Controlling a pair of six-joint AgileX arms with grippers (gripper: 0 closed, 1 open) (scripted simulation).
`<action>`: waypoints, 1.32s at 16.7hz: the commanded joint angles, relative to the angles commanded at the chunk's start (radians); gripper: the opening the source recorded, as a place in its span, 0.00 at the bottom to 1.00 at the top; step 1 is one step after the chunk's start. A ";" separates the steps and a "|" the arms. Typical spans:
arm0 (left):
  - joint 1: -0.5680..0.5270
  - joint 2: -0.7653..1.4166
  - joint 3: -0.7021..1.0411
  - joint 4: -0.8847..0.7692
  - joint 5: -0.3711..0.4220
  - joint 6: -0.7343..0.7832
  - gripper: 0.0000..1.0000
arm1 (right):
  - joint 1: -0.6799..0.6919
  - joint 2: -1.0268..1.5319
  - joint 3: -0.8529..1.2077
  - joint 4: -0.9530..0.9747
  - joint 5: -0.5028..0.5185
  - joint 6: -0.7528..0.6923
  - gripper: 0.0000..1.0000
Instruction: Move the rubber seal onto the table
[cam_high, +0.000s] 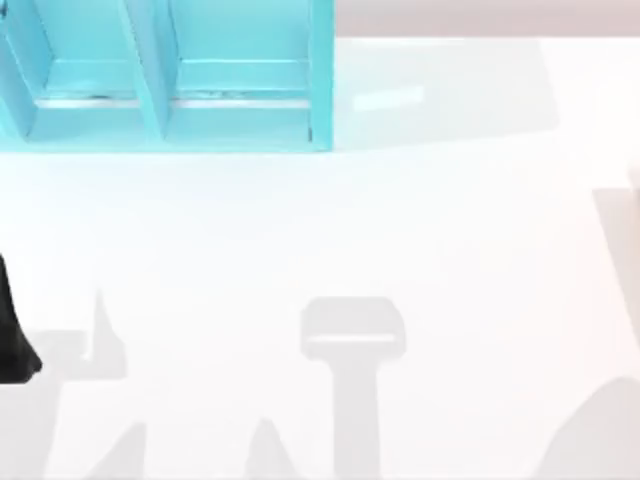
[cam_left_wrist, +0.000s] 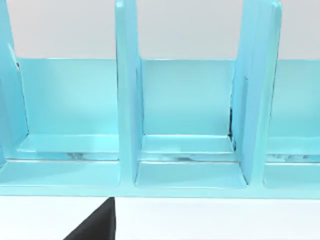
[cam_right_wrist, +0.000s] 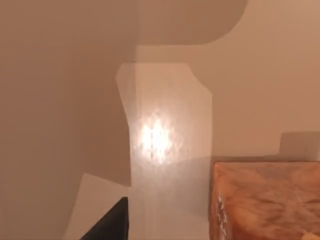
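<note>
Rubber seal (cam_right_wrist: 265, 200) on table (cam_right_wrist: 240, 75), shelf (cam_high: 170, 80) apart.

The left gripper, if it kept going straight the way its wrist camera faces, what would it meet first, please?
Most likely the turquoise shelf unit: the left wrist view looks across a strip of white table straight at its open compartments, roughly toward the middle one. How far off it stands is hard to judge.

shelf unit (cam_high: 170, 90): cut off at top and left edges | left arm (cam_high: 12, 330): mostly out of frame
</note>
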 joint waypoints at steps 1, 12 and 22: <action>0.000 0.000 0.000 0.000 0.000 0.000 1.00 | 0.000 0.000 0.000 0.000 0.000 0.000 0.70; 0.000 0.000 0.000 0.000 0.000 0.000 1.00 | 0.000 0.000 0.000 0.000 0.000 0.000 0.00; 0.000 0.000 0.000 0.000 0.000 0.000 1.00 | 0.013 -0.024 0.021 -0.027 -0.007 0.018 0.00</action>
